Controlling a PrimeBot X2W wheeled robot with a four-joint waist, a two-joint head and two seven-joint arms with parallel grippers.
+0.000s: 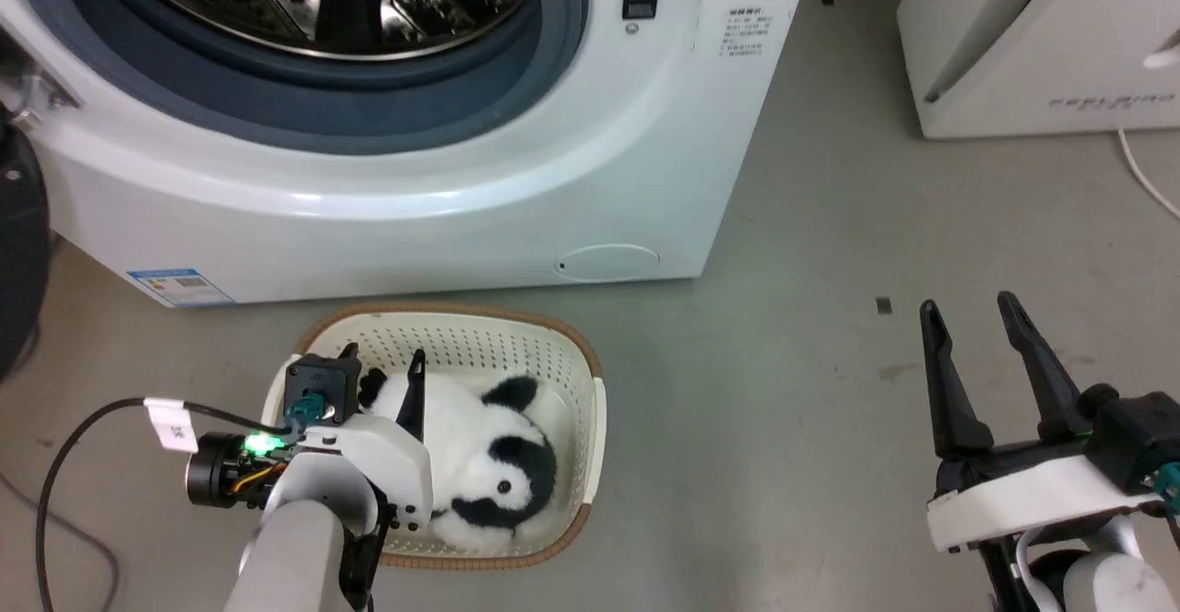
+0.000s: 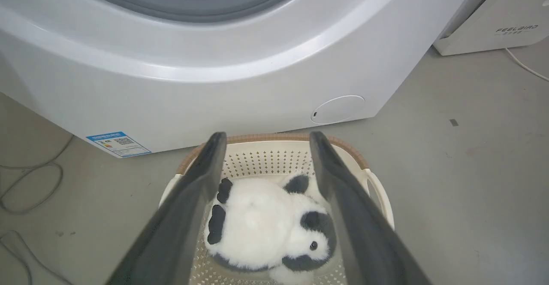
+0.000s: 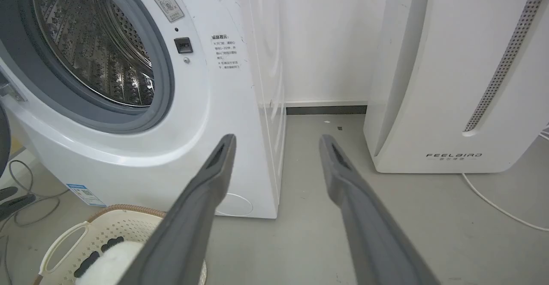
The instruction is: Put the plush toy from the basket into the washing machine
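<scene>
The panda plush toy [image 1: 479,460] lies in the cream basket [image 1: 576,382] on the floor, just in front of the washing machine [image 1: 415,179], whose porthole stands open above. My left gripper [image 1: 380,363] hangs open over the basket's left part, and in the left wrist view its fingers [image 2: 197,195] straddle the plush toy [image 2: 261,225] from above, apart from it. My right gripper [image 1: 968,312] is open and empty over bare floor to the right. The right wrist view catches the basket [image 3: 103,229] at lower left and the steel drum [image 3: 94,44].
A white FEELBIRD appliance [image 1: 1042,41] stands at the back right with a white cord [image 1: 1148,179] on the floor. The dark glass door [image 1: 18,253] hangs at the far left. Cables [image 2: 25,182] lie on the floor to the left. Grey floor lies between basket and right gripper.
</scene>
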